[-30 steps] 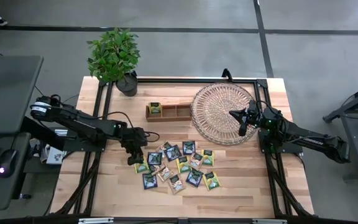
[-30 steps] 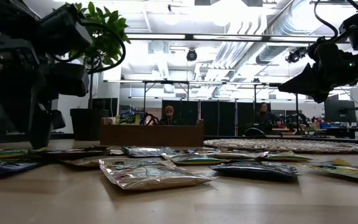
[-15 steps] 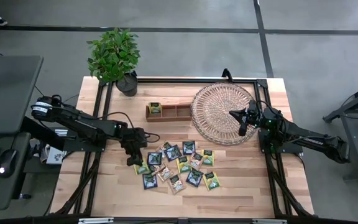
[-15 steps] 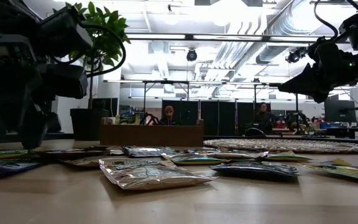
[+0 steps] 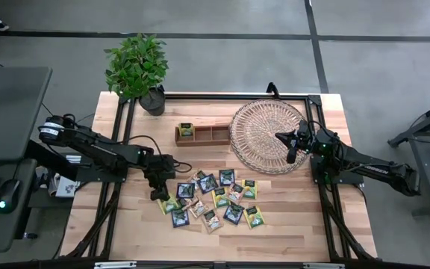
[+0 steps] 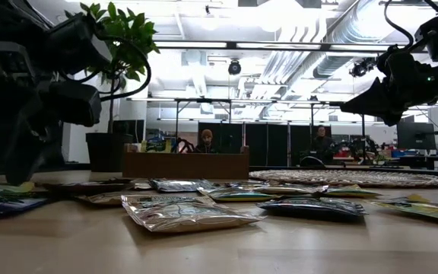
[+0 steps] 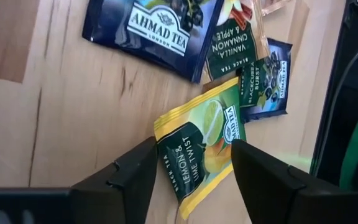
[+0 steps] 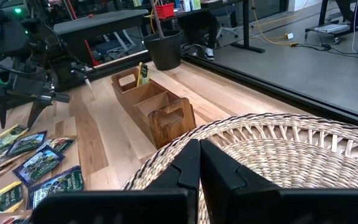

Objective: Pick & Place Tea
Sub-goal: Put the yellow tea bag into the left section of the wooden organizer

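Note:
Several small tea sachets (image 5: 211, 198), yellow-green, dark navy and beige, lie flat in a loose heap on the wooden table's middle. My left gripper (image 5: 160, 196) slants down over the heap's left edge. It is open, with one finger on either side of a yellow-green lemon-and-lime sachet (image 7: 194, 134). My right gripper (image 5: 290, 155) is shut and hangs level above the right part of the round wicker tray (image 5: 263, 134); it holds nothing. A narrow wooden box (image 5: 202, 134) has one yellow-green sachet (image 5: 187, 130) standing in its left compartment. My left gripper's fingers (image 7: 135, 171) stand close beside the two long edges of the lemon-and-lime sachet (image 7: 166, 140), coming from above at a slant. The sachet lies flat on the table. Whether the fingers touch it, I cannot tell.
A potted plant (image 5: 139, 69) stands at the table's far left corner. A black frame rail (image 5: 234, 97) runs along the far edge and down both sides. Bare wood lies near the front edge (image 5: 222, 243).
My left gripper has turned at the wrist, and its fingertips have swung a little toward the table's left edge, staying low over the heap's left side. The sachets have not moved.

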